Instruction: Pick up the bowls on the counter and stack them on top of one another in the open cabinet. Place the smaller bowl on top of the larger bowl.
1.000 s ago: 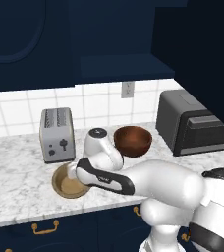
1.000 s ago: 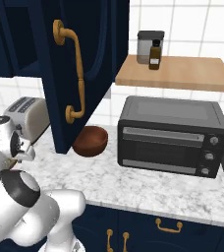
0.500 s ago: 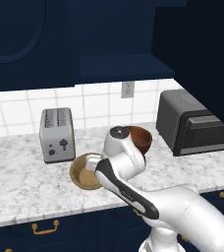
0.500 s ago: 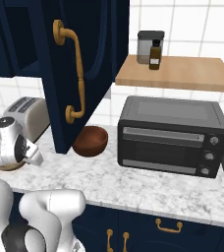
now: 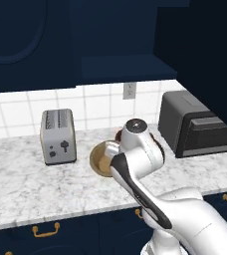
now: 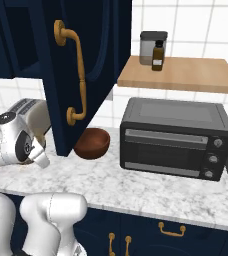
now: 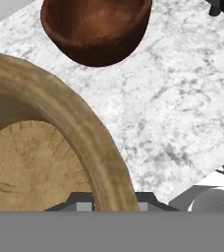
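Tool clenched on the rim of the smaller bowl: in the hand view the tan rim runs down between the two fingertips at the bottom edge, bowl interior to the left of the rim. In the left base view that bowl is lifted clear of the tabletop and tipped on edge, inside facing the camera, hanging just right of the toaster and against the arm's wrist. Larger bowl sits upright on the tabletop beyond the held bowl, apart from it; right base view shows it just below the lower corner of the open navy cabinet door, left of the toaster oven. In the left base view it is mostly hidden behind the wrist, only a dark sliver visible. Count: two bowls, one held, one on the tabletop; one toaster; one toaster oven; one open upper cabinet door with one brass handle. Further back, the open cabinet hangs above the tabletop, its shelf floor over the white tiled wall; interior is shadowed. On the wooden shelf over the toaster oven: one grey canister and one small dark bottle, bottle just in front of the canister.
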Motion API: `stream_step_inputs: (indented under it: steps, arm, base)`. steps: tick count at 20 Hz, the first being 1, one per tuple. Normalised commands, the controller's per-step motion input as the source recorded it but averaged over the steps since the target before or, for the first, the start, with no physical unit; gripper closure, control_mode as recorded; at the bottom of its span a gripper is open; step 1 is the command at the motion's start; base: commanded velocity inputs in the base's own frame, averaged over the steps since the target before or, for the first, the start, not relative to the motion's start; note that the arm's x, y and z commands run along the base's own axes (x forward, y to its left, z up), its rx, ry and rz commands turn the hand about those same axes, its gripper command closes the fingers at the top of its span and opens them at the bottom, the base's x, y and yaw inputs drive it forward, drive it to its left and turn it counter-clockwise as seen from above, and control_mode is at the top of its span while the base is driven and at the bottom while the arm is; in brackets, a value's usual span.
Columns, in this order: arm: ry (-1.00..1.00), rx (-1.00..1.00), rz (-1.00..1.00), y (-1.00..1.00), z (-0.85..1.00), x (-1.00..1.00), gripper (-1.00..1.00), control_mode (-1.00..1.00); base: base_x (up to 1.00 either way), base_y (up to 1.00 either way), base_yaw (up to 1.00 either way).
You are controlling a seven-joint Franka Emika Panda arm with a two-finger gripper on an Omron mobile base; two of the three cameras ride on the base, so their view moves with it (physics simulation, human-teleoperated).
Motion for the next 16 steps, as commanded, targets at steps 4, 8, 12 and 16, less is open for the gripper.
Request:
stream_step_inputs:
  steps: [4, 8, 12, 16]
  arm:
    - [0.02, 0.00, -0.34, -0.61, 0.48, 0.00, 1.00, -1.00]
    - [0.00, 0.00, -0.24, -0.52, 0.31, 0.36, 1.00, -1.00]
    - [-0.04, 0.00, -0.18, -0.24, 0.34, 0.49, 1.00, -1.00]
    - [-0.01, 0.00, -0.14, -0.05, 0.09, 0.52, 1.00, -1.00]
  base:
    - [0.00, 0.00, 0.00]
    - [0.00, 0.00, 0.00]
    - [0.00, 0.00, 0.00]
    - [0.00, 0.00, 0.00]
